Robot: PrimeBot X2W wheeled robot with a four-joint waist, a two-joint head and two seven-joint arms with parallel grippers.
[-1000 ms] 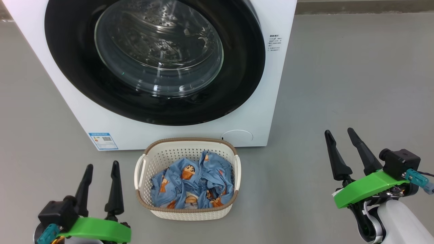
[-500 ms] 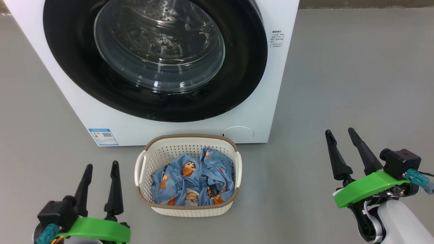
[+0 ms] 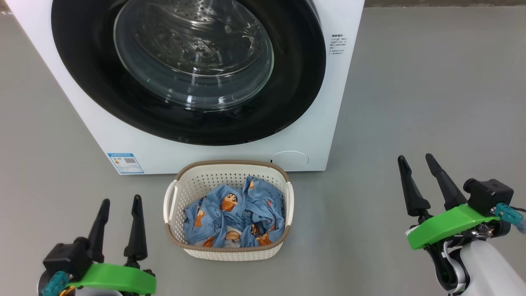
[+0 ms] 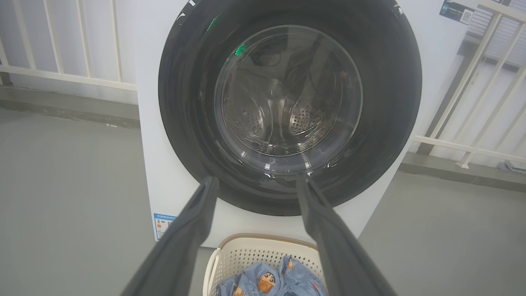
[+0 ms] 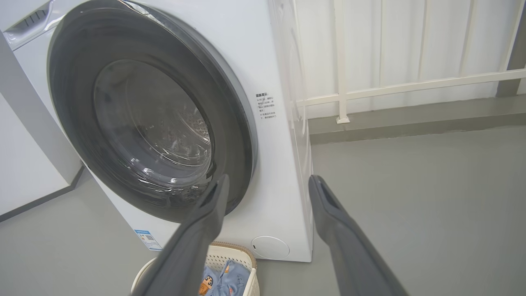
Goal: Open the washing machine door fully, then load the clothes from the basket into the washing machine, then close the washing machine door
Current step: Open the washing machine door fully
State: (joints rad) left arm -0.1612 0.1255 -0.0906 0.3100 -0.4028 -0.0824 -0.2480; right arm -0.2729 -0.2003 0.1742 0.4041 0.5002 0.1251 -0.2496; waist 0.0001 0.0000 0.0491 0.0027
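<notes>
Washing machine door (image 3: pixel 189 70) is closed, its black ring flush on the front of the washing machine (image 3: pixel 316 135), with the steel drum visible through the glass. It sits ahead of both pincers, up and between them in the head view. Basket (image 3: pixel 230 255) stands on the grey floor (image 3: pixel 411 90) just in front of the machine, under the door's bottom edge. It is between the 2 pincers and nearer the left one. Clothes (image 3: pixel 234 209) are bunched inside it, blue with orange-brown cartoon prints, below the rim. Left pincer (image 3: pixel 121 200): 2 fingers apart with a clear gap, nothing between them, over bare floor just left of the basket, not touching it. Right pincer (image 3: pixel 415 157): fingers likewise spread, holding nothing, well to the right of the basket and machine, over bare floor. Left wrist view: fingers (image 4: pixel 185 238) frame the door's lower edge, with the basket and clothes low between them. Blue label (image 4: pixel 162 225) on the machine's lower front corner is partly behind the left-hand finger. Right wrist view: it looks at the machine at an angle, 1 finger crossing the door's lower edge, the other over the floor. Round cover (image 5: pixel 270 247) at the machine's lower corner shows in the gap. White railing (image 5: pixel 411 87) runs behind the machine, far beyond the right pincer.
</notes>
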